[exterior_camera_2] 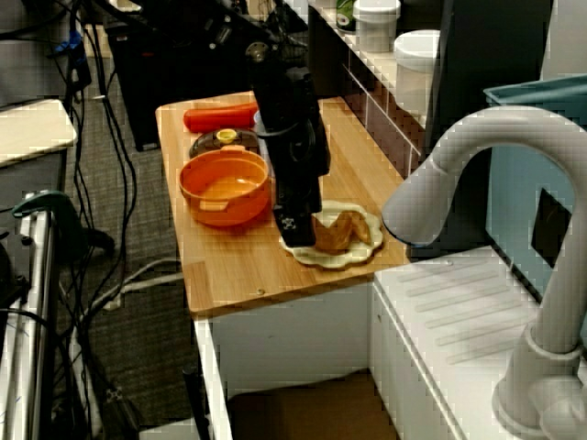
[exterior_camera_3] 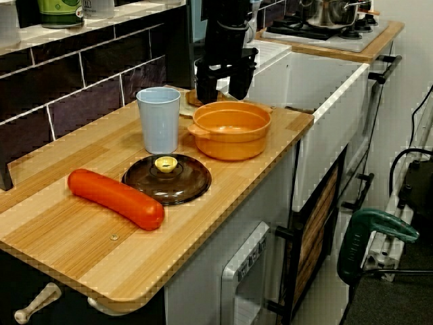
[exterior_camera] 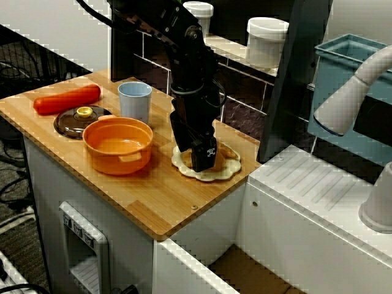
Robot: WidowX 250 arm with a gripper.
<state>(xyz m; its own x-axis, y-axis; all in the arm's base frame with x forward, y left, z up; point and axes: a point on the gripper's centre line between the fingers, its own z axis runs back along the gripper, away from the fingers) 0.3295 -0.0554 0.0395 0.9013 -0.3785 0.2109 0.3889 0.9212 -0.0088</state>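
Light wooden countertop running along dark tiled backsplash; white sink unit with faucet adjoining, stove sitting beyond. Gripper hanging low at brown pastry on cream scalloped plate at counter's sink end, fingers standing apart, not clamped. Orange pot sitting just beside plate; blue cup, brown lid, red sausage lying further along. White marking on gripper finger and green jar label showing, both unreadable
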